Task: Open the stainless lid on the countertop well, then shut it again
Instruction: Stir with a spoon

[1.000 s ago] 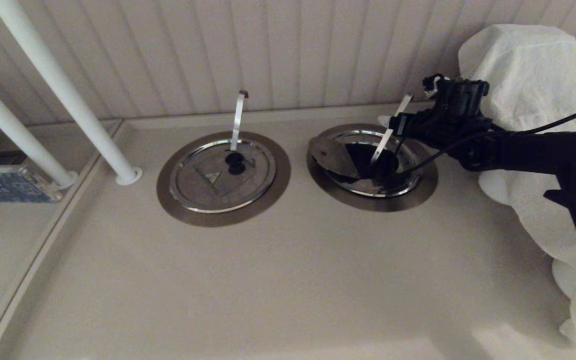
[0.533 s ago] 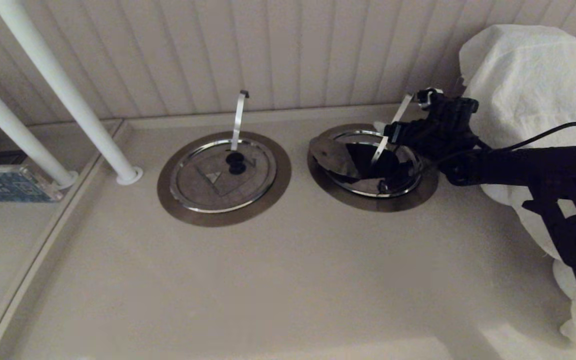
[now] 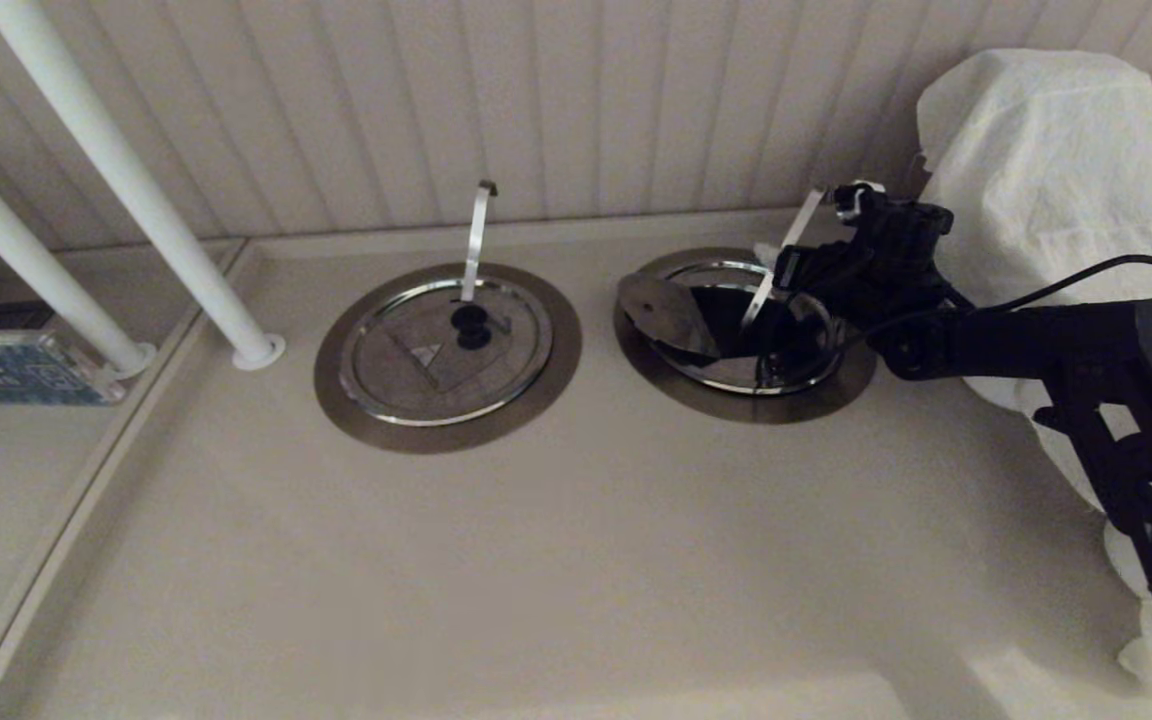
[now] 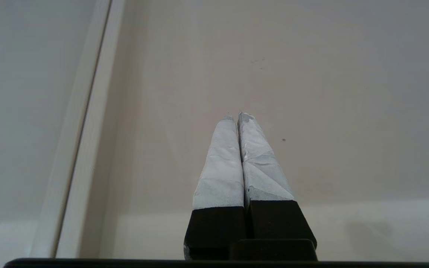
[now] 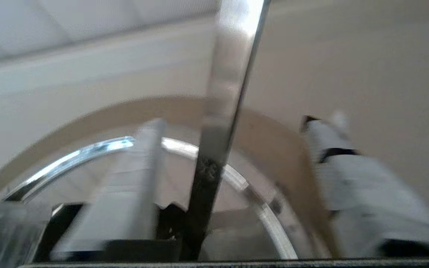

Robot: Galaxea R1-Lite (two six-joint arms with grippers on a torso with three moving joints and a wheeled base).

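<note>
**Steel lid tipped up in the right-hand well**

Steel all round: my right gripper (image 3: 796, 262) reaches in over the far right rim of the well (image 3: 836, 385), its fingers (image 5: 352, 178) standing apart on either side of the slanted strip (image 3: 774, 272), not visibly clamping it. The lid (image 3: 666, 312) is tilted, its flat face raised toward the left side of the well and its lower edge sunk into the opening. Inside, the well shows dark and shiny; I cannot make out any contents. The strip's long axis runs from down in the well up and to the right, toward the wall.

The twin lid (image 3: 441, 355) lies flat and shut in its own ring, its strip nearly upright.

My left gripper (image 4: 238, 117) is parked over bare counter (image 4: 311, 74), fingers pressed together, holding nothing.
</note>
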